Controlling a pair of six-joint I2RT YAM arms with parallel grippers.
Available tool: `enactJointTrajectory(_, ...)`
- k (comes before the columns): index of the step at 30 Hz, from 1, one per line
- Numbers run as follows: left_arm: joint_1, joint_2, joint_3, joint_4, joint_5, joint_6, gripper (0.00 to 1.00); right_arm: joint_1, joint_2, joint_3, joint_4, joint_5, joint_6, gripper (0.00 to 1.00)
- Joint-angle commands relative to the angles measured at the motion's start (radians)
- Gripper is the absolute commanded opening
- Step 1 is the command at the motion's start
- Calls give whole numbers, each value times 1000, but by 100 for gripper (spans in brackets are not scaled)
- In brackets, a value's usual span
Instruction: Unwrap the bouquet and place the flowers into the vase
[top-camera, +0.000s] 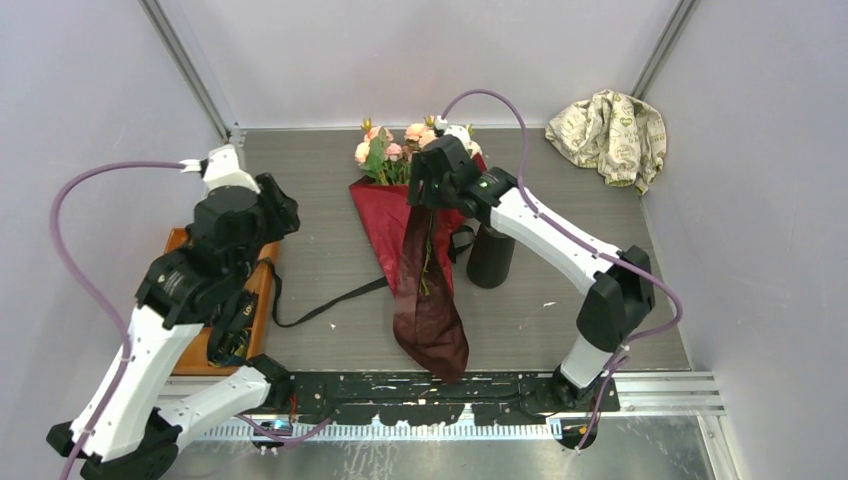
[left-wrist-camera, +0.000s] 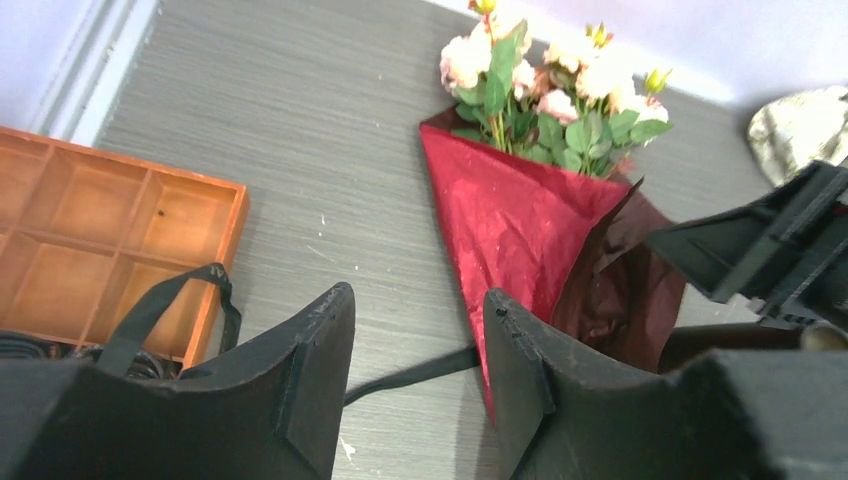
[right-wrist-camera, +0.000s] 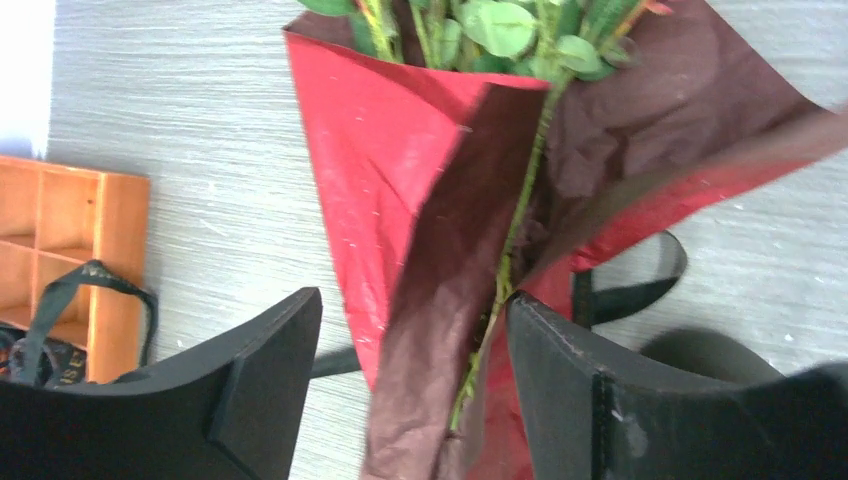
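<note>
Your right gripper hung over the bouquet in the middle of the surface. Its jaws stood apart, with a dark maroon fold of the wrapping paper and one green stem running between them. The fold lay against the right-hand finger and left a gap to the other one, so the jaws were not pinching it from both sides. From above, that maroon sheet ran from under the gripper in a long strip towards the arm bases.

The bouquet lay flat, and the flowers pointed at the far wall. Their pink, peach and cream heads and green leaves stuck out of the brighter red cone of paper. They were not yet in the vase, which stood upright just right of the wrapping, under your right forearm.

Your left gripper hovered at the left, above the far end of the orange compartment tray. It aimed towards the bouquet with its jaws open and nothing between them. The black ribbon trailed loose across the surface from the wrapping to the tray, where it looped up beside the left finger. Another piece curled between the paper and the vase.

A crumpled beige patterned cloth sat in the far right corner, well apart from everything else.
</note>
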Motion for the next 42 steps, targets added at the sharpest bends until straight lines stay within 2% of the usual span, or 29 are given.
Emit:
enactJointTrajectory(1, 7, -55, 75, -22, -69, 11, 51, 63, 99, 233, -86, 5, -45, 78)
enactJointTrajectory(3, 7, -50, 88, -42, -76, 15, 51, 79, 212, 369, -203, 42, -53, 78)
enactJointTrajectory(6, 7, -44, 84, -54, -72, 22, 51, 85, 318, 431, -251, 58, -17, 76)
enactJointTrajectory(13, 7, -49, 80, -70, -91, 45, 51, 87, 394, 367, -287, 147, 66, 70)
enactJointTrajectory(17, 8, -54, 67, -57, -85, 47, 51, 88, 355, 262, -260, 219, 100, 70)
enactJointTrajectory(22, 7, -36, 57, -45, -61, 41, 51, 88, 395, 271, -285, 257, 98, 70)
enactJointTrajectory(23, 7, -32, 58, -47, -57, 40, 51, 88, 412, 279, -286, 257, 95, 68)
enactJointTrajectory(24, 7, -29, 59, -48, -55, 39, 50, 87, 430, 288, -286, 256, 93, 62)
enactJointTrajectory(27, 7, -31, 60, -53, -59, 40, 50, 87, 473, 315, -296, 251, 96, 16)
enactJointTrajectory(28, 8, -35, 62, -56, -62, 41, 50, 88, 478, 320, -297, 245, 99, 3)
enactJointTrajectory(31, 8, -46, 72, -65, -75, 47, 50, 107, 430, 282, -220, 213, 73, 1)
enactJointTrajectory(35, 8, -53, 91, -86, -96, 46, 50, 204, 366, 261, -68, 191, -25, 1)
enactJointTrajectory(38, 7, -70, 105, -109, -130, 23, 50, 312, 396, 327, -45, 152, -102, 1)
enactJointTrajectory(42, 8, -117, 109, -110, -151, 33, 50, 375, 490, 399, -20, 43, -102, 1)
